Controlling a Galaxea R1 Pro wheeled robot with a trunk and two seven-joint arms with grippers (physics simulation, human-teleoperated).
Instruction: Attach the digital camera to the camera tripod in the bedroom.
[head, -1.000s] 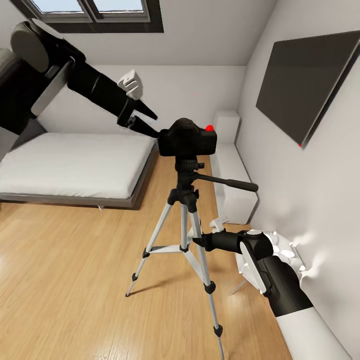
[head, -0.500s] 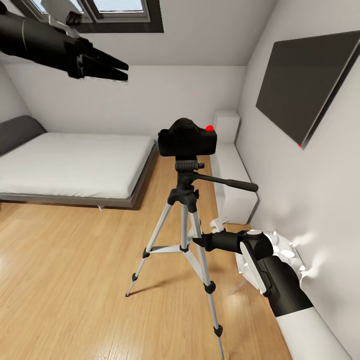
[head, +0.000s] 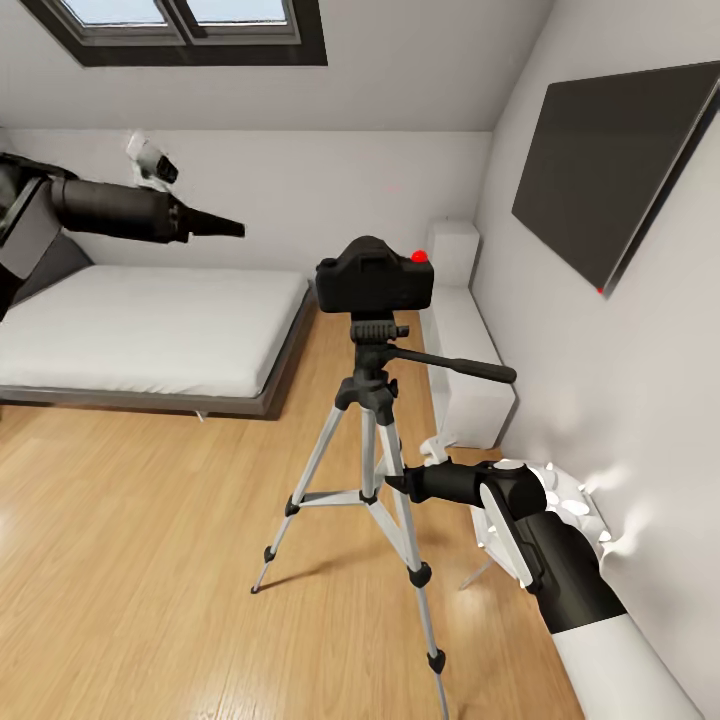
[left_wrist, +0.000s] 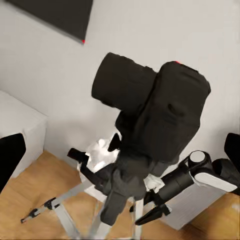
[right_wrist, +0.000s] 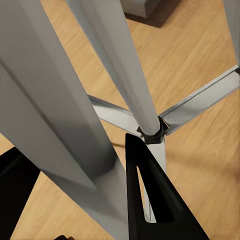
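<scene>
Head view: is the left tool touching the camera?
No, the left tool hangs in the air above the bed, well apart from the camera, which sits on the tripod.

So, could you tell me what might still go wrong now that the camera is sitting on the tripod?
1. The right gripper is closed around a tripod leg; pulling away without opening could tip the stand, and the camera with it.
2. The left gripper hangs in the air beside the camera; a careless sweep could knock it.
3. Whether the camera is locked onto the head cannot be told, so it may sit loose.
</scene>
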